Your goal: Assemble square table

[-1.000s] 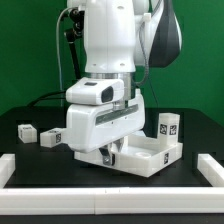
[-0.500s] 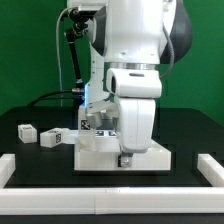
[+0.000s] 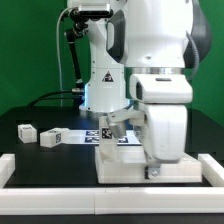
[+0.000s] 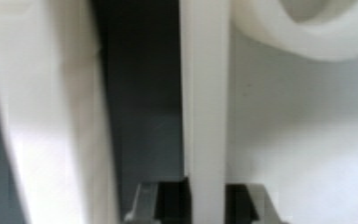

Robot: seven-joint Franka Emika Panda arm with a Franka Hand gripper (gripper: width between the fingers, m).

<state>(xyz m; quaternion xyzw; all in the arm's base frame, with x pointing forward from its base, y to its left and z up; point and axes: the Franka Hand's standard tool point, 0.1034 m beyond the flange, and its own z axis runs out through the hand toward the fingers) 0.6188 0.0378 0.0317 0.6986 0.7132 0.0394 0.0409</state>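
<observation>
The square tabletop (image 3: 120, 165) lay flat on the black table (image 3: 30, 155), towards the exterior view's right and just behind the front border rail (image 3: 50, 190). In the wrist view its raised rim (image 4: 204, 100) ran straight between the finger pads (image 4: 158, 200), with a rounded recess (image 4: 318, 30), probably a leg socket, in the tray floor beside it.

We judged the grip to be the weak point. The gripper (image 3: 152, 172) was clamped on the thin rim wall alone, about midway along the near side. Any drag or turn from there could make the tray pivot about the pads or slip out of them. The rail was so near that a further push forward might jam the tabletop against it or tilt it up. The wide arm (image 3: 160, 60) also hid much of the tray in the exterior view, so we could not tell how square it sat.

The tabletop sat under and behind the gripper (image 4: 204, 200), with the jaws straddling the near wall from above, one finger inside the tray and one outside.

Further out, the block legs (image 3: 47, 138) lay loose at the exterior view's left, well apart from the tray. A flat tagged sheet, apparently the marker board (image 3: 70, 135), lay between them and the tabletop.
</observation>
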